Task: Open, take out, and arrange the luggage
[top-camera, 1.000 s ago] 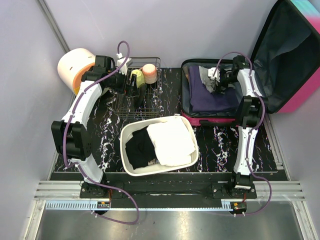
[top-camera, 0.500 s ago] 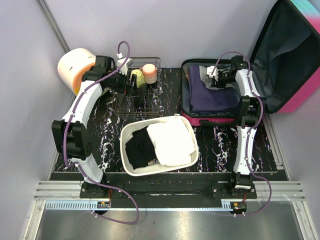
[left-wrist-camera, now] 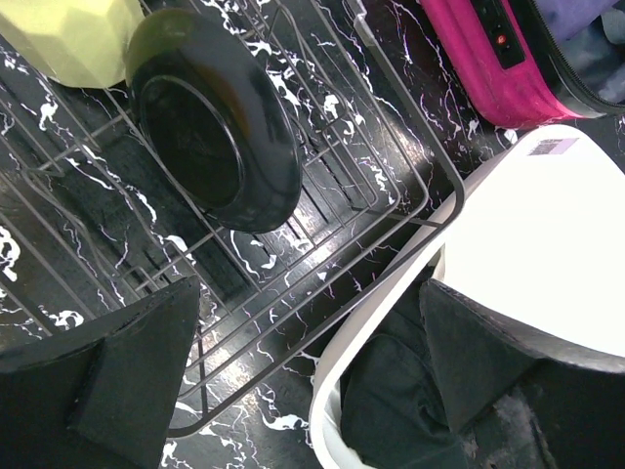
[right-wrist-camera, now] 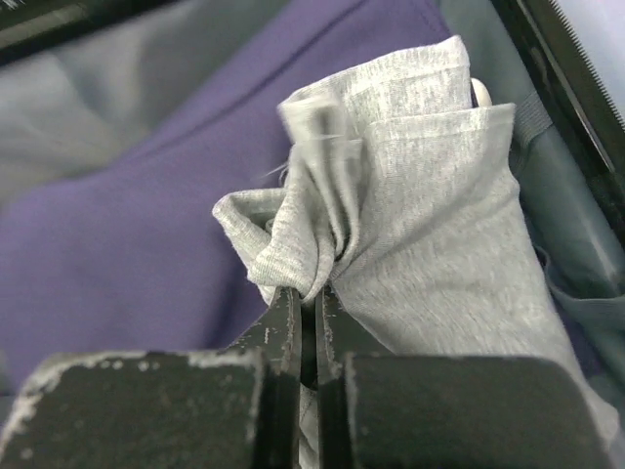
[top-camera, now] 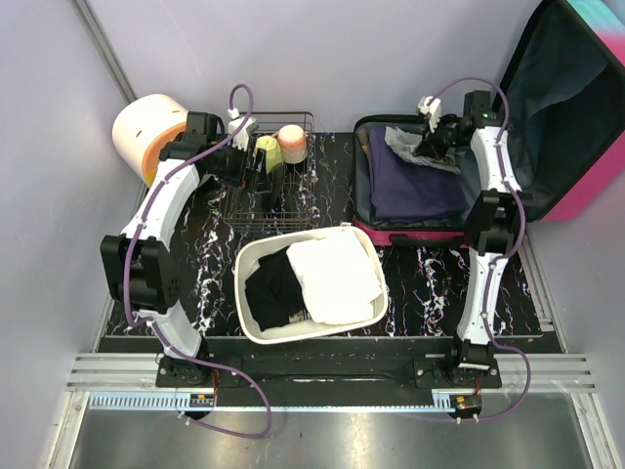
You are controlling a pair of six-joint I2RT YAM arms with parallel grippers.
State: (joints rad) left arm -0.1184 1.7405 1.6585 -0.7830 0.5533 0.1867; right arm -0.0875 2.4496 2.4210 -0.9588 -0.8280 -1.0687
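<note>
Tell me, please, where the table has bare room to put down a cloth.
The widest bare patch of table lies in front of the luggage, between the white basket and the right arm. A narrower strip lies between the basket and the left arm. The back row is crowded: wire rack, then luggage.

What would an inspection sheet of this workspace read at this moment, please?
Surface: black marbled table, no spills seen.
Job's things: suitcase open, lid leaning to the right; purple garment and grey cloth inside.
Clutter: white tub with black and white clothes; wire rack with a black dish; round box far left.
Pincers: left pincer open above the rack; right pincer shut on the grey cloth.
Cables: purple cables along both arms.
Surroundings: grey walls, metal rail at near edge.
</note>
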